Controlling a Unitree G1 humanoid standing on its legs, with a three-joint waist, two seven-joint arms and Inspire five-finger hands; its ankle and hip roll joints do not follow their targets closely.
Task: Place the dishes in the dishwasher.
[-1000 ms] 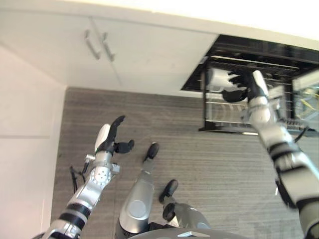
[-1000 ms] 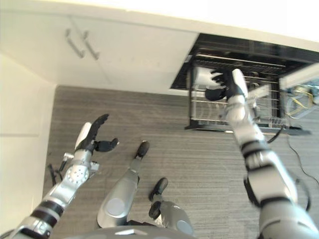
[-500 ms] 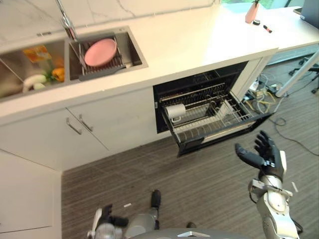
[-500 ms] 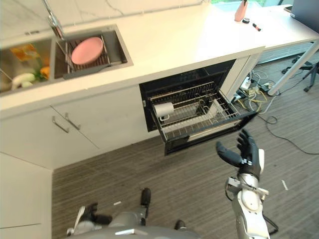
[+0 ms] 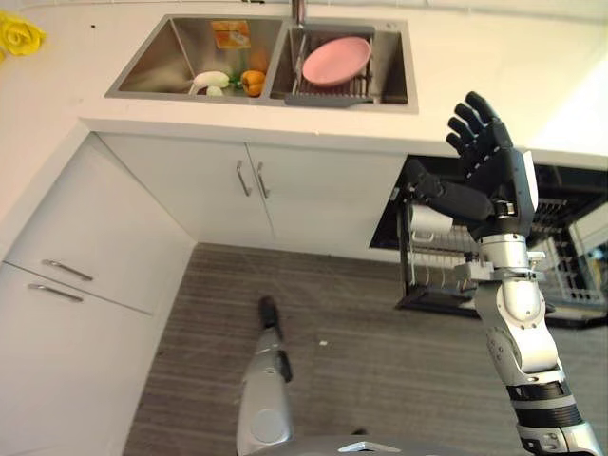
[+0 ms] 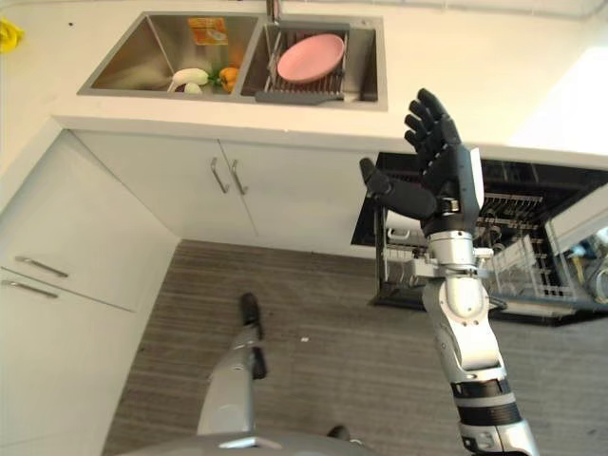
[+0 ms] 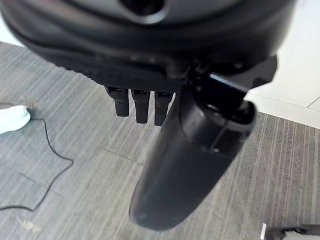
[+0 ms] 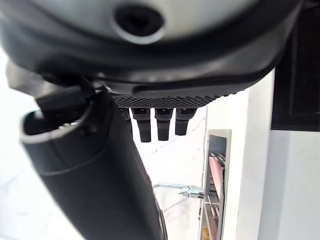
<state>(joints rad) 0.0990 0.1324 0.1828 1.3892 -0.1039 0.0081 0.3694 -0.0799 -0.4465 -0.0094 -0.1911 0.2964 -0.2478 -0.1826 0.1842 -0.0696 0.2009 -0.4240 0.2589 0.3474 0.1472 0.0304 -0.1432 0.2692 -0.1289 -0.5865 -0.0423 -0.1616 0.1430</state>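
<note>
Up at twelve o'clock we see the pink plate [image 5: 335, 60] resting in the sink rack [image 5: 328, 90]; at three o'clock, our right hand [image 5: 484, 171] is raised, fingers spread wide and empty, before the open dishwasher [image 5: 560, 256], white mug [image 5: 429, 222] racked inside.

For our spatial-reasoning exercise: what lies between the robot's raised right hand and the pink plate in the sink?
In the left eye view, bare white countertop separates the open right hand from the pink plate.

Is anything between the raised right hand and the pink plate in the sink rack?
Nothing visible. The right hand is open and raised in front of the counter edge; the pink plate rests in the sink rack beyond it.
</note>
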